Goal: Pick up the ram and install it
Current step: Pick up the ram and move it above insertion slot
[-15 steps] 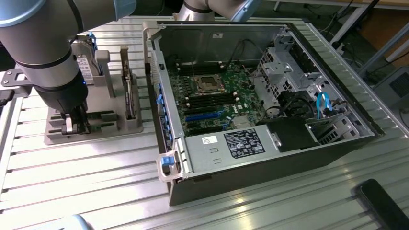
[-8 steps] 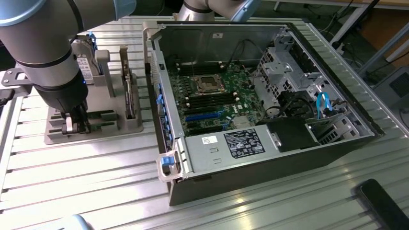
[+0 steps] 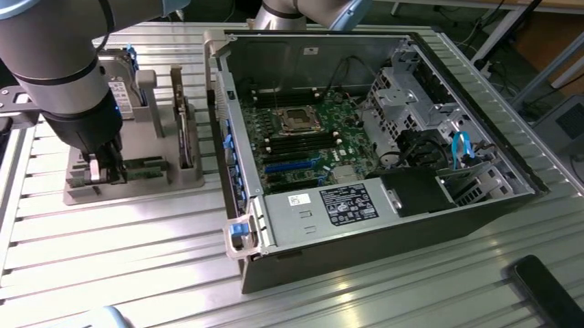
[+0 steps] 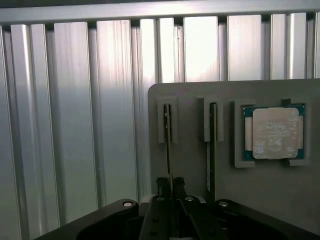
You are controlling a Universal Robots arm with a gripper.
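**Fingers clamped on the ram**

Your black fingers (image 4: pixel 179 186) are nearly closed, clamping the ram (image 4: pixel 170 150), a thin stick seen edge-on, upright in a narrow slot of the matte grey holder (image 4: pixel 190 160). A second stick (image 4: pixel 212 150) stands in the holder's next slot; a square silver chip (image 4: pixel 277 132) lies in its pocket beyond. The holder sits on the ribbed, shiny aluminium worktop (image 4: pixel 75 125).
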